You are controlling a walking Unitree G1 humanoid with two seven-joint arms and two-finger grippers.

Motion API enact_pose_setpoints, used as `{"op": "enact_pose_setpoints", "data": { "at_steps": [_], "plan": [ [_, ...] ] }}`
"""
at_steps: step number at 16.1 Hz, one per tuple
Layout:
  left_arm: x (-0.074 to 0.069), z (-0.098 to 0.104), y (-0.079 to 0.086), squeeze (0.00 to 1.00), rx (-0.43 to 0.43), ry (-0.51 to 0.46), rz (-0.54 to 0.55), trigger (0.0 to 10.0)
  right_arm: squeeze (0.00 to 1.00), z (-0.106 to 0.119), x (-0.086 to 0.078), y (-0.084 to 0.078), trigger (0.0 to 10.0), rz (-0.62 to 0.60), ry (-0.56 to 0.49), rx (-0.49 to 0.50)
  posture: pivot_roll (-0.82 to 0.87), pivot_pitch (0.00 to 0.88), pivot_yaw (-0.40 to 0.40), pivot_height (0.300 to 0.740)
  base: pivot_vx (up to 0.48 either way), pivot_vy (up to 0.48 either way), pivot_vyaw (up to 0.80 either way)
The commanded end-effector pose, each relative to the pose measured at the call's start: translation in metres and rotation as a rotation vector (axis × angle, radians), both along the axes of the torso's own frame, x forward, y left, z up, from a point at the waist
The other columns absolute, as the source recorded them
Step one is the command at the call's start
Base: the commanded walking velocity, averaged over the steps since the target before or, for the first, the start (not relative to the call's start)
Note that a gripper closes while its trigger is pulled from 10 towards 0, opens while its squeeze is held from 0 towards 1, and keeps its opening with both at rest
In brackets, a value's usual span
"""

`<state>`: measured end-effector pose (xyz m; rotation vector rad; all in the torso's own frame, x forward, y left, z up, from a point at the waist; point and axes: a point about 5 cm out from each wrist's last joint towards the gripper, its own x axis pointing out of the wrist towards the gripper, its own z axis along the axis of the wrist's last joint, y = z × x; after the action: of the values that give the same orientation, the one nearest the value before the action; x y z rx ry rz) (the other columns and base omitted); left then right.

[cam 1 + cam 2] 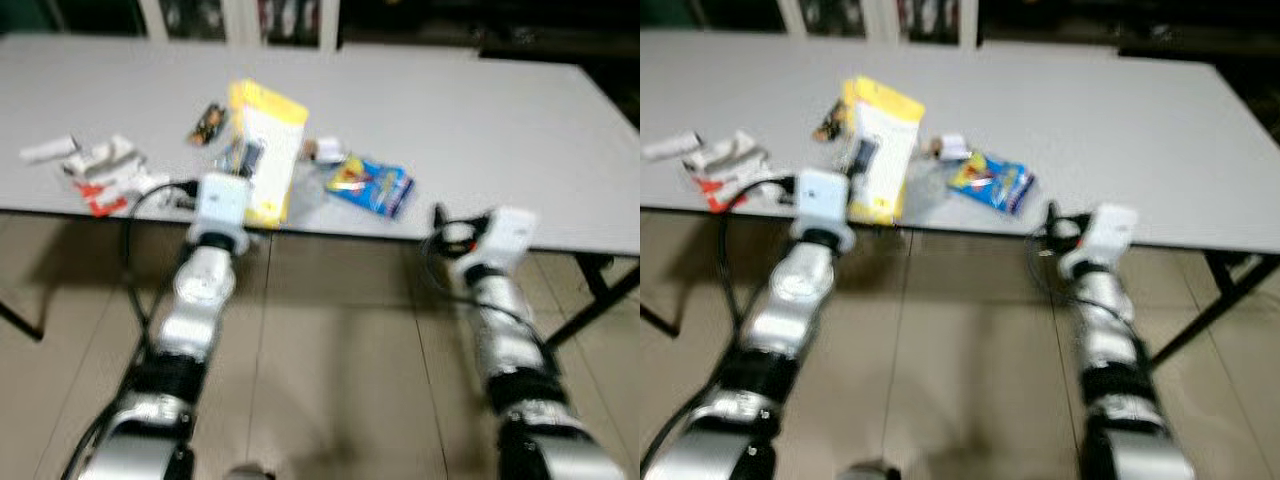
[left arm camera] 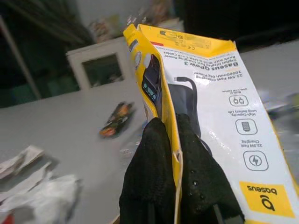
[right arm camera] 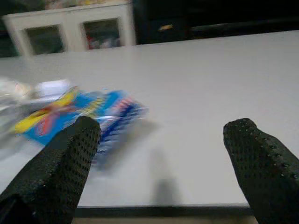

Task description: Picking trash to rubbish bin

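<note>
A yellow and white power bank box (image 1: 266,150) is held at the front edge of the grey table (image 1: 480,130). My left gripper (image 2: 170,140) is shut on the box's lower edge, one finger on each face. A blue and yellow snack wrapper (image 1: 371,185) lies on the table to the right of the box. Crumpled white and red paper scraps (image 1: 100,172) lie at the left front edge. A small dark wrapper (image 1: 208,123) lies behind the box. My right gripper (image 3: 161,144) is open at the table's front edge, with the blue wrapper (image 3: 79,114) ahead of one fingertip.
A small white and brown scrap (image 1: 325,150) sits between the box and the blue wrapper. White cabinets (image 1: 240,20) stand behind the table. Black table legs (image 1: 600,290) show at the right over a tiled floor (image 1: 340,350). The table's right half is bare.
</note>
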<state>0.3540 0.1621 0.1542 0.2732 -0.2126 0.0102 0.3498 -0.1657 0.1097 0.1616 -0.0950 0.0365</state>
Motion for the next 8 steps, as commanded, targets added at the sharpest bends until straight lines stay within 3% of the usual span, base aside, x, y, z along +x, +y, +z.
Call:
{"op": "enact_pose_setpoints", "data": {
  "at_steps": [1, 8],
  "plan": [
    [0.0012, 0.0031, -0.0106, 0.0, -0.006, -0.008, -0.029, 10.0, 0.0, 0.0003, -0.0012, -0.0108, 10.0, -0.016, 0.004, -0.02, 0.01, 0.078, -0.05, 0.74, 0.319, 0.0, 0.0],
    [0.0016, 0.0069, -0.01, 0.0, -0.003, -0.02, -0.028, 10.0, 0.0, 0.0005, -0.001, -0.0086, 10.0, -0.005, 0.007, -0.012, 0.01, 0.084, -0.049, 0.74, 0.316, 0.0, 0.0]
  ]
}}
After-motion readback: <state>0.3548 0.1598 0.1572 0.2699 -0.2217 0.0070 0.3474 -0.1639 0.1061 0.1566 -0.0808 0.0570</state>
